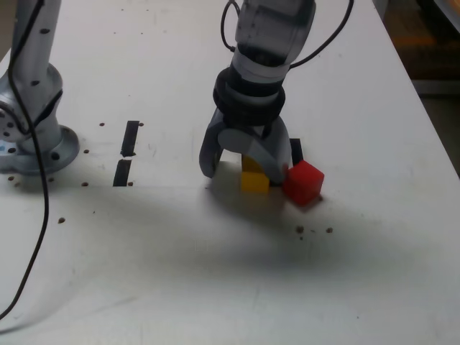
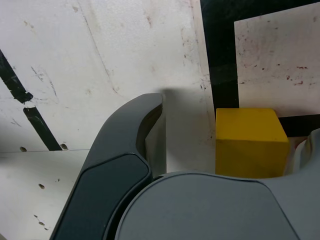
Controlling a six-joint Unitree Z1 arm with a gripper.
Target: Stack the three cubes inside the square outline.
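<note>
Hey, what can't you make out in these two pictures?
- Green cube: in neither view, maybe behind the end effector.
- Square outline: mostly hidden by the arm in the exterior view, cut off in the wrist view.
- Yellow cube: any contact with the fingers is unclear.

We look down on the table from an elevated exterior spot facing the arm; our wrist camera peers close past the gripper, sharing the yellow cube
</note>
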